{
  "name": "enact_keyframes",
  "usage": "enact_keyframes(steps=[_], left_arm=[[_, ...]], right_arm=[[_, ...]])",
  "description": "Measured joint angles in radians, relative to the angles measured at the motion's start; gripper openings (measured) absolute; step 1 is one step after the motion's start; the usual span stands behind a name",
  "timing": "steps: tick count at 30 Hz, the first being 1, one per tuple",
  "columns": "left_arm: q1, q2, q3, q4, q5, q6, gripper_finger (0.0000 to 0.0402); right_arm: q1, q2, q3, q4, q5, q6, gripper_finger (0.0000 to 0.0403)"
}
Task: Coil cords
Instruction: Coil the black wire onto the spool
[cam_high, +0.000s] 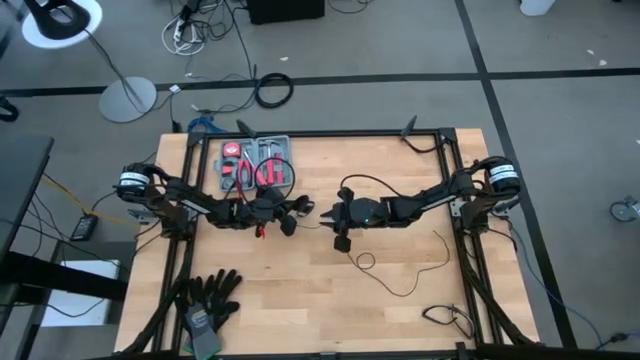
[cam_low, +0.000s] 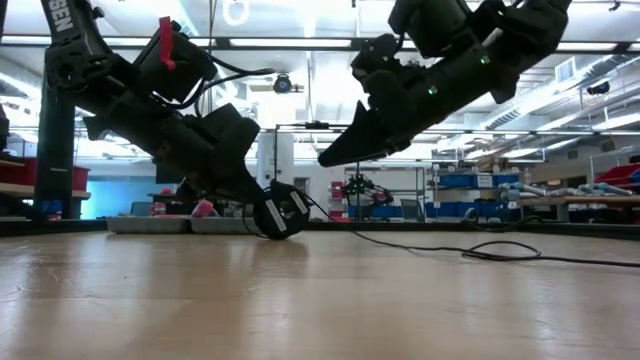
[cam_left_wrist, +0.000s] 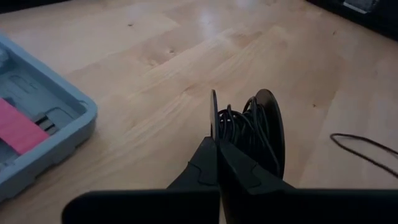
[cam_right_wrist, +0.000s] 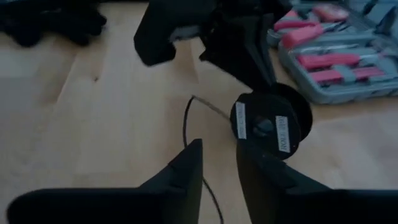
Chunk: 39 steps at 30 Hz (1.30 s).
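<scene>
Cords (cam_high: 400, 272): thin black wire, partly wound on small black spool (cam_right_wrist: 272, 127) standing on edge mid-table, white labels on face; loose remainder trails in slack curves across wood toward right side.

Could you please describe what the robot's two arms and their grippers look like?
Both arms are dark, nearly black, jointed links, each with a round silver-white motor cap at its base. The left gripper has narrow black tapered fingers and a red part nearby; the right gripper has flat black wedge-shaped fingers. Thin black cables loop along both.
</scene>
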Motion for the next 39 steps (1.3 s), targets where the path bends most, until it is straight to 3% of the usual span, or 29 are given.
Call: enact_keyframes(steps=[6, 14, 19, 34, 39], left_arm=[[0.001, 0.0, 0.012, -0.004, 0.018, -0.019, 0.0], [0.002, -0.001, 0.066, -0.119, 0.017, -0.02, 0.0], [0.002, -0.001, 0.101, -0.169, 0.035, -0.015, 0.0], [0.002, -0.002, 0.156, -0.283, 0.061, 0.033, 0.0], [0.002, -0.002, 0.156, -0.291, 0.069, 0.036, 0.0]], right_arm=[[0.0, 0.0, 0.033, -0.074, -0.071, 0.004, 0.0121], [-0.036, 0.0, 0.147, -0.313, -0.254, 0.057, 0.0116], [-0.062, 0.0, 0.197, -0.368, -0.35, 0.067, 0.0114], [-0.031, 0.234, 0.338, -0.398, -0.342, -0.109, 0.0114], [0.01, 0.308, 0.387, -0.396, -0.222, -0.14, 0.0114]])
